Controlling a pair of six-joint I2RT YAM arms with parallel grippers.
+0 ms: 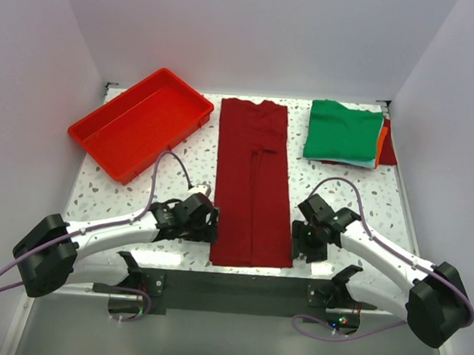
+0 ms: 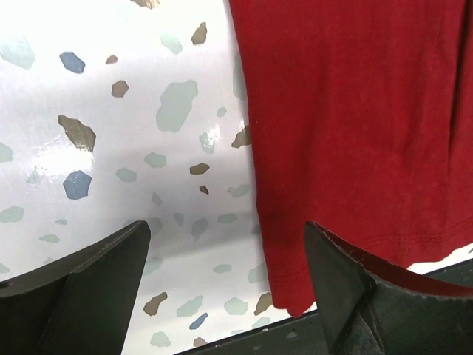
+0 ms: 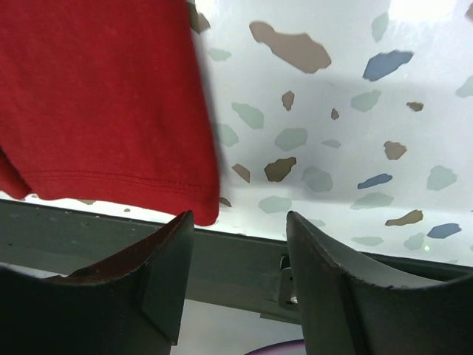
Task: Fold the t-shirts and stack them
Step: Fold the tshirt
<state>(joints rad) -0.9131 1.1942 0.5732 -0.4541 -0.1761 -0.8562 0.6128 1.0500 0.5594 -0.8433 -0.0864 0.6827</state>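
Top external view shows you the dark red cloth t-shirt (image 1: 253, 182), folded into a long narrow strip. It lies flat at the centre of the white speckled counter (image 1: 341, 184), with its hem toward 6 o'clock. At 2 o'clock the bright green folded t-shirt (image 1: 342, 132) tops a stack. An orange cloth edge (image 1: 382, 136) and a red cloth edge (image 1: 391, 147) peek out on the stack's 3 o'clock side. The bright red rigid plastic tray (image 1: 135, 127) sits at 10 o'clock. Your left claw (image 2: 228, 229) is at the strip's 7 o'clock corner with its fingers spread, one over bare counter and the other over the hem. Your right claw (image 3: 239, 218) is at the 5 o'clock corner, also spread, with the hem corner just beside one finger.
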